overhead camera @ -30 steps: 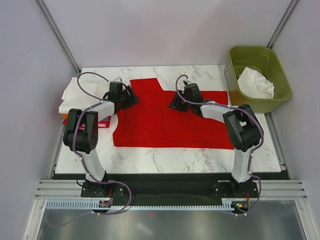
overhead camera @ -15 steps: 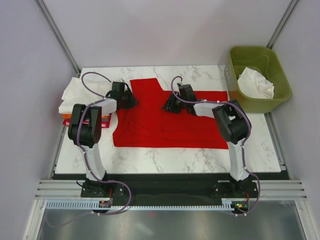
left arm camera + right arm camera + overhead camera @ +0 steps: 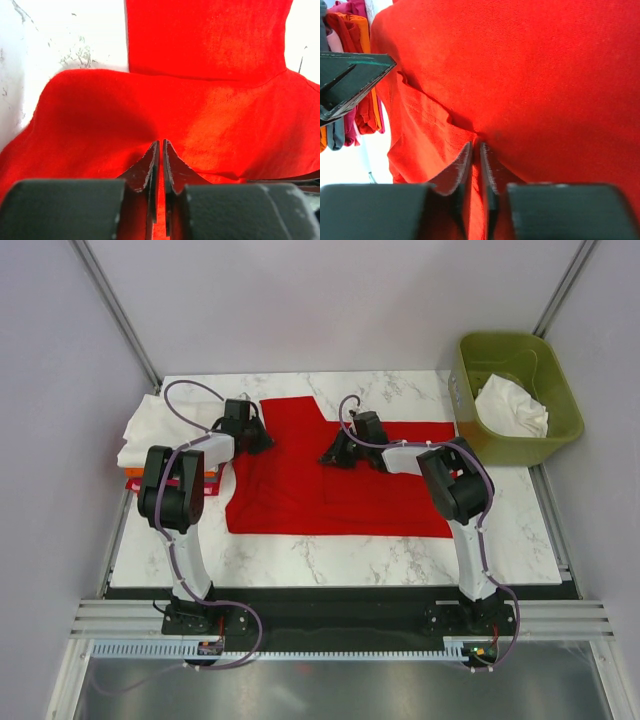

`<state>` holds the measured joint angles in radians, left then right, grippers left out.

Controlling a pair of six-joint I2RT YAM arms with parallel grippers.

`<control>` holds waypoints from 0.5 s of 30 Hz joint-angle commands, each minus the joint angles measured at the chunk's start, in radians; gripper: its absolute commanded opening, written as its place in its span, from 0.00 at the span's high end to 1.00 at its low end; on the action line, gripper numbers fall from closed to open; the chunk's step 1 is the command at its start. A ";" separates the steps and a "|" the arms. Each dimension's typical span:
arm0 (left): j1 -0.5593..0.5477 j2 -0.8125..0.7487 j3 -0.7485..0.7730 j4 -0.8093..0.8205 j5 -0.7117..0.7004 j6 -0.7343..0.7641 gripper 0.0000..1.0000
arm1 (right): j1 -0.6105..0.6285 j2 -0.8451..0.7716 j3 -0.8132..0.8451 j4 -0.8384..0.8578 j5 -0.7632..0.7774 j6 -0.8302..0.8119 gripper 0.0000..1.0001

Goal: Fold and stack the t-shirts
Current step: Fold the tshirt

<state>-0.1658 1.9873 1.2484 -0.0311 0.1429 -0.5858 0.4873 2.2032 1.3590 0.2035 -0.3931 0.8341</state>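
Note:
A red t-shirt [image 3: 345, 495] lies spread over the marble table [image 3: 330, 560], one sleeve reaching toward the back. My left gripper [image 3: 264, 438] sits low at the shirt's upper left edge. In the left wrist view its jaws [image 3: 161, 146] are pinched together on a fold of the red t-shirt [image 3: 205, 100]. My right gripper [image 3: 329, 454] rests near the collar area, a short way right of the left one. The right wrist view has it [image 3: 476, 147] shut on a raised pleat of the red t-shirt [image 3: 550, 75].
A folded white cloth [image 3: 142, 426] lies at the table's left edge on a stack of coloured garments [image 3: 132, 481], which is also in the right wrist view [image 3: 355, 75]. A green bin [image 3: 525, 352] holding a white garment [image 3: 512, 406] stands at the back right.
Both grippers have shut on the red cloth. The right gripper slid left toward the left one; the left gripper stayed about in place.

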 commanded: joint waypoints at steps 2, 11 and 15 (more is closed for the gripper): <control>-0.003 -0.008 0.039 -0.003 0.018 0.035 0.90 | 0.004 0.010 0.055 0.022 -0.012 0.008 0.89; -0.005 -0.042 0.052 -0.050 0.004 0.052 0.75 | 0.004 -0.026 0.054 0.008 0.003 -0.003 1.00; -0.003 -0.047 0.039 -0.070 -0.008 0.060 0.66 | 0.004 -0.023 0.048 0.010 0.000 -0.003 1.00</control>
<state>-0.1658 1.9850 1.2621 -0.0792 0.1402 -0.5732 0.4870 2.2093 1.3857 0.1974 -0.3923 0.8421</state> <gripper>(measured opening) 0.336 0.009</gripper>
